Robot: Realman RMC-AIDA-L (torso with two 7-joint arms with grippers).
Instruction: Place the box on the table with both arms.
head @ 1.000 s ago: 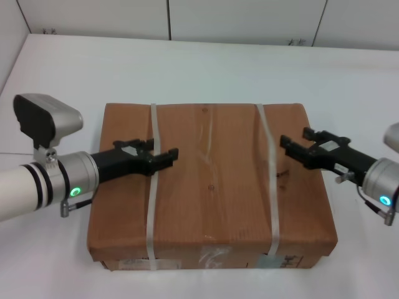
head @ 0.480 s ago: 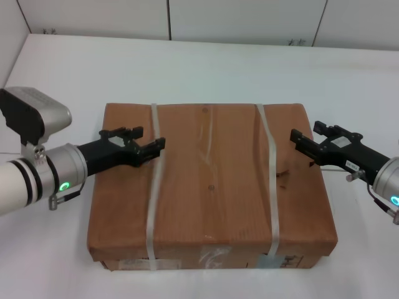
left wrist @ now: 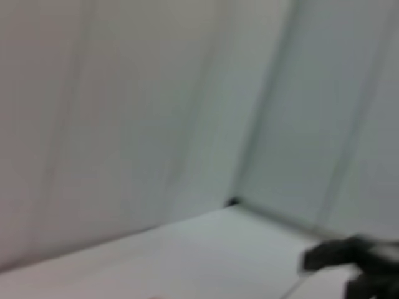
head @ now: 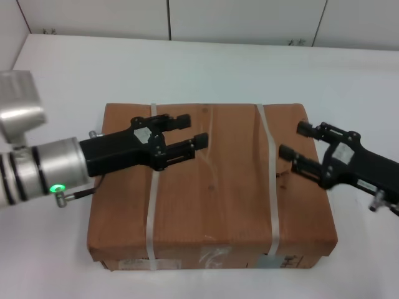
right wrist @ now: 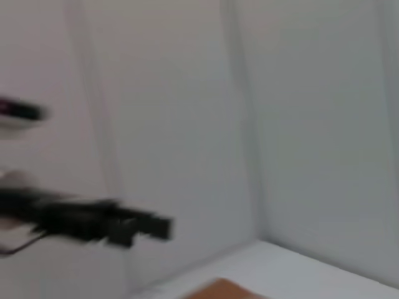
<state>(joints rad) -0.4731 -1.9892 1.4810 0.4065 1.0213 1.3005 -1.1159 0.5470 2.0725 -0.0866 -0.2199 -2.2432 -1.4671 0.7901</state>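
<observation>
The box (head: 212,187), a flat brown carton with two white straps and labels on its near side, lies flat on the white table (head: 206,68). My left gripper (head: 192,129) hangs open and empty above the box's far left part, over the left strap. My right gripper (head: 295,140) hangs open and empty above the box's right edge, beside the right strap. Neither touches the box. The right wrist view shows a corner of the box (right wrist: 221,289) and the left arm's gripper (right wrist: 93,221) farther off. The left wrist view shows the right arm's gripper (left wrist: 352,258).
White wall panels (head: 243,18) stand behind the table's far edge. A side wall (head: 9,43) borders the table at the far left. Bare tabletop surrounds the box on all sides.
Both grippers have lifted off the box's sides and turned. The left one has moved right over the box top, and the right one has swung inward. The box has not moved.
</observation>
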